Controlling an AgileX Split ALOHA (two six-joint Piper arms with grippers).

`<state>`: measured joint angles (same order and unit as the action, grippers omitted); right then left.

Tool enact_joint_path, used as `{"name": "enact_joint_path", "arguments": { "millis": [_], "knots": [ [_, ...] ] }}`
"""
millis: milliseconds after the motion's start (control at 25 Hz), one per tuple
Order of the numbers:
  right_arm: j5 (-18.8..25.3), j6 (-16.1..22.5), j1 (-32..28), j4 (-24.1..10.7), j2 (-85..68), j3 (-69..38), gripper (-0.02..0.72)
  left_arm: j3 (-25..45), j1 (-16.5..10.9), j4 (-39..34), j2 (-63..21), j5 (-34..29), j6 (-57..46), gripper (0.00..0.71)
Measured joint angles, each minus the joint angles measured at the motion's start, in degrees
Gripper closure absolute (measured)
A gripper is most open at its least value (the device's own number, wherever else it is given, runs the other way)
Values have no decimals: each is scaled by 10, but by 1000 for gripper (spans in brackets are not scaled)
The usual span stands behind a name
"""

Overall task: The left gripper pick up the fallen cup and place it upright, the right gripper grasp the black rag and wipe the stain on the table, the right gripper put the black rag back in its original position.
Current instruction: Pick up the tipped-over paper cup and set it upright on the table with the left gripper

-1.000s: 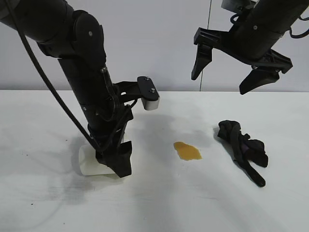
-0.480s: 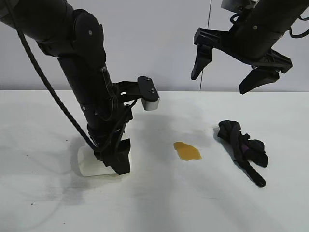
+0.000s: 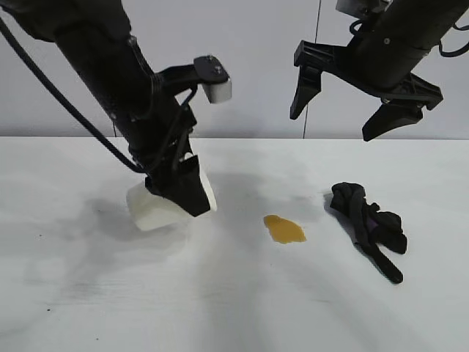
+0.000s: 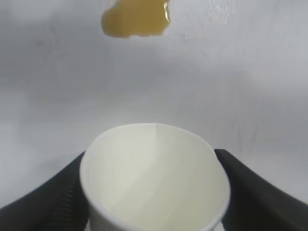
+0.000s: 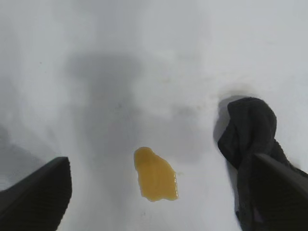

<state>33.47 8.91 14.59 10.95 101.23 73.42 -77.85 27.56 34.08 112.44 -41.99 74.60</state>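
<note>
**Mia:** Exterior view first. Where is the cup (image 3: pixel 165 205) right now?

**Ben:** The left claw (image 3: pixel 181 192) has it. Its two fingers are closed on the cup's sides. The cup is off the surface (image 3: pixel 234 308) and tipped, not lying flat and not standing up.

**Mia:** Which way does it point?

**Ben:** Its long line leans. The claw hides the end nearer the stain (image 3: pixel 284 229), so this view cannot tell which end is the mouth. In the left wrist view the open mouth (image 4: pixel 155 178) faces the camera, with a black finger (image 4: pixel 45 195) on each side. The stain (image 4: pixel 135 18) is farther off, past the cup.

**Mia:** So what matters for the next move?

**Ben:** I think the cup has to turn until its bottom faces the surface. Then it can go down, away from the stain.

**Mia:** What does the cup look like?

**Ben:** Plain white paper, with a rolled rim. It looks empty inside.

**Mia:** And the other arm?

**Ben:** The right claw (image 3: pixel 344 110) hangs high above the black rag (image 3: pixel 366 224), wide open, holding nothing. The rag lies on the far side of the stain from the cup.
</note>
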Motion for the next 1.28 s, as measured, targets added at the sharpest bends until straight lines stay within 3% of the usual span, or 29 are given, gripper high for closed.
{"name": "enact_joint_path", "arguments": {
  "millis": [360,640,800,1280],
  "knots": [
    [-4,0,0,0,0,0,9,86,-115,324,-7,-57,335,231],
    [-6,0,0,0,0,0,9,166,-194,601,0,-149,632,231],
    [-9,0,0,0,0,0,9,173,-217,624,36,-196,692,231],
    [-30,-2,0,-5,0,0,9,173,-220,630,140,-229,743,232]
  ]
}}
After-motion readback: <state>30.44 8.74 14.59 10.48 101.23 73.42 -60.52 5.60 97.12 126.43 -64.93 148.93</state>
